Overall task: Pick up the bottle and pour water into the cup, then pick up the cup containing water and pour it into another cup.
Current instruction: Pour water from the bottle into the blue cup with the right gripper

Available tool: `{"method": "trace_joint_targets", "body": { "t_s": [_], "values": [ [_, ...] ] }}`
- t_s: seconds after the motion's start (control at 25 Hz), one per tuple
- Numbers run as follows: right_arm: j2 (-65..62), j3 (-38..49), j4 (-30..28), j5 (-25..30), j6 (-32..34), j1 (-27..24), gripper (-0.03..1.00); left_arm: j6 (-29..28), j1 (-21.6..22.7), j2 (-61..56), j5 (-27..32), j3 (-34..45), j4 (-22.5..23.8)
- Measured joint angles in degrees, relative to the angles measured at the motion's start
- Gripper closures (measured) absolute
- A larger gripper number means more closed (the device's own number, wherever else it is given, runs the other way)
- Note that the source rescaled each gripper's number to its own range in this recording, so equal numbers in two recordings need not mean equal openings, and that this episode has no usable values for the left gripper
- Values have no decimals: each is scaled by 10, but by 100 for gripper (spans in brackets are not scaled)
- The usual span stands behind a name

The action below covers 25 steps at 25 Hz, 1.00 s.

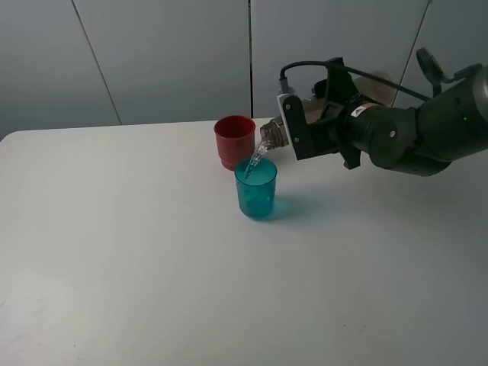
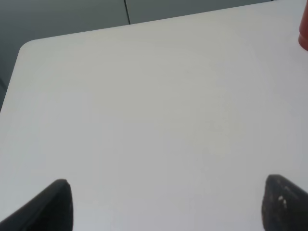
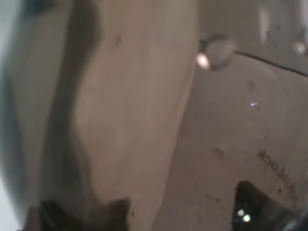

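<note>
My right gripper [image 1: 305, 131] is shut on the smoky brown bottle [image 1: 271, 135], which lies tilted almost flat with its neck pointing left over the teal cup [image 1: 256, 188]. A thin stream of water [image 1: 257, 160] runs from the neck into that cup. Just behind the teal cup, and touching or nearly touching it, stands the red cup [image 1: 233, 139]. The bottle's wall [image 3: 144, 120] fills the right wrist view, blurred. In the left wrist view my left gripper [image 2: 168, 207] stands open above bare table, with the red cup's edge [image 2: 303, 33] at the frame border.
The white table [image 1: 114, 252] stretches wide to the left and toward the front. Its rounded far-left corner [image 2: 26, 45] shows in the left wrist view. Grey wall panels stand behind the table. The left arm is outside the exterior high view.
</note>
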Motion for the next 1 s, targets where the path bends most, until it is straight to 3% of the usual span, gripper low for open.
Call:
{"method": "trace_joint_targets", "body": {
  "t_s": [1.0],
  "values": [
    [0,-1,-16,-16,0,0,92,0,0,0,0,0,0]
  ]
}}
